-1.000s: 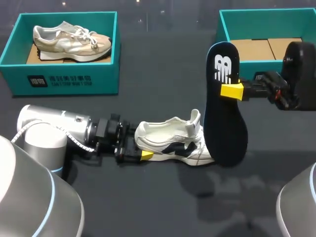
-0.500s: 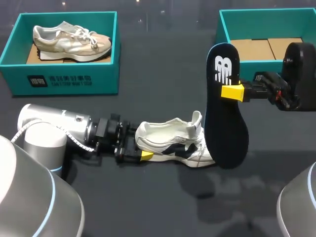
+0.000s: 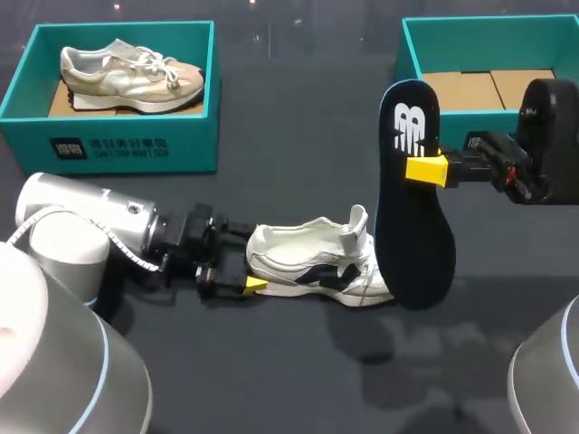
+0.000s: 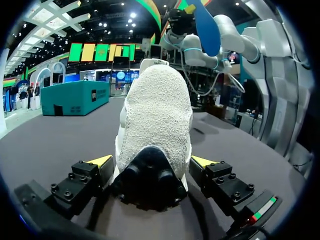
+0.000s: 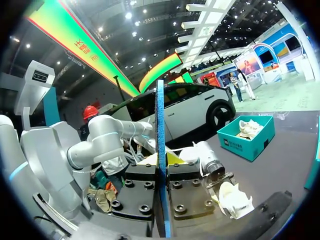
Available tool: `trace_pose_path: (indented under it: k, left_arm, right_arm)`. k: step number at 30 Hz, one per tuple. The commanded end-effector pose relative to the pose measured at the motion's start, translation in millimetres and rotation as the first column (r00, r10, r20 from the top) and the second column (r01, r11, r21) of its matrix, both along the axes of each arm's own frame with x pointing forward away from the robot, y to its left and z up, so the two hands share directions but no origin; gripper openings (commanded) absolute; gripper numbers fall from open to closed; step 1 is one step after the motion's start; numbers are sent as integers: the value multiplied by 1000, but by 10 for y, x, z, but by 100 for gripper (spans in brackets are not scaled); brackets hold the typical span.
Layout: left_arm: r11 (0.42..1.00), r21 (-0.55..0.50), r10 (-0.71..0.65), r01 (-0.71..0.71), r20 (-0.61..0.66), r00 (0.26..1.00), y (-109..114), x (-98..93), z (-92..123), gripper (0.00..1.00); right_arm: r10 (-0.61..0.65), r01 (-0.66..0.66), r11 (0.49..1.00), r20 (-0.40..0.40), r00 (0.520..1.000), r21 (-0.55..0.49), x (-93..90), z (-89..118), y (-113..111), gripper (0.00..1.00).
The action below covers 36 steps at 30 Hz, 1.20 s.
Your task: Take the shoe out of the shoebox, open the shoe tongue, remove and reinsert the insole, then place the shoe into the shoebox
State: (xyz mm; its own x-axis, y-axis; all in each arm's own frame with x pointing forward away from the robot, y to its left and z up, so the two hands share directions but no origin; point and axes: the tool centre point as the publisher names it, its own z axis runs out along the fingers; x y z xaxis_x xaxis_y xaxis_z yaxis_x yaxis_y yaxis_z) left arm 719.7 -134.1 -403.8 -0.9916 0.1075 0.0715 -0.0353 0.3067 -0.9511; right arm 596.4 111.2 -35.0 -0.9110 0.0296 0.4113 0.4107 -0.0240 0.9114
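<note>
A white shoe with navy marks (image 3: 317, 262) lies on its sole on the dark table, heel toward my left arm. My left gripper (image 3: 242, 259) stands open at the heel. In the left wrist view the shoe's heel (image 4: 157, 115) sits between the spread fingers (image 4: 102, 161) of that gripper (image 4: 152, 162), with a small gap on each side. My right gripper (image 3: 425, 169) is shut on the dark blue insole (image 3: 412, 208), which hangs upright by the shoe's toe. Seen edge-on, the insole (image 5: 160, 150) is pinched in the right gripper (image 5: 162, 172). The open teal shoebox (image 3: 407, 45) at the back right holds only cardboard.
A second teal box (image 3: 118, 136) at the back left holds a beige shoe (image 3: 131, 74). Bare dark table lies in front of the white shoe and between the two boxes.
My left arm has drawn back a little to the left, and its fingers now stand slightly wider at the heel. The shoe, the insole and the right arm have kept still.
</note>
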Motion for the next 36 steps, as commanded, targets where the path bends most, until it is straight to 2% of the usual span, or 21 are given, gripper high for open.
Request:
trace_pose_path:
  k: [1, 6, 10, 11, 12, 27, 30, 31, 33, 36]
  left_arm:
    - [998, 61, 5, -6, 15, 1000, 157, -64, 135, 100]
    - [984, 177, 13, -14, 7, 1000, 254, -39, 151, 100]
    - [950, 311, 13, -28, 48, 999, 359, -26, 178, 100]
    - [928, 367, 24, -60, 102, 995, 382, -24, 199, 100]
    - [904, 415, 2, -101, 233, 972, 402, -17, 223, 100]
    - [904, 415, 2, -101, 233, 972, 402, -17, 223, 100]
    - [877, 467, -10, -112, 251, 968, 371, 18, 281, 100]
    - [844, 519, -4, -136, 260, 966, 361, 30, 317, 100]
    - [829, 549, -23, -110, 230, 973, 363, 50, 357, 100]
    - [770, 627, -46, -112, 230, 972, 381, 40, 410, 100]
  right_arm:
    - [-88, 88, 996, -1, 996, -33, -107, -2, -27, 0]
    - [-88, 88, 996, -1, 996, -33, -107, -2, -27, 0]
    - [-88, 88, 996, -1, 996, -33, -107, -2, -27, 0]
    - [-88, 88, 996, -1, 996, -33, -107, -2, -27, 0]
    - [-88, 88, 996, -1, 996, -33, -107, -2, -27, 0]
    - [-88, 88, 996, -1, 996, -33, -107, -2, -27, 0]
    - [-88, 88, 996, -1, 996, -33, -107, -2, -27, 0]
    - [-88, 88, 996, -1, 996, -33, -107, -2, -27, 0]
    - [-88, 88, 996, -1, 996, -33, -107, -2, -27, 0]
    - [-88, 88, 996, -1, 996, -33, -107, -2, -27, 0]
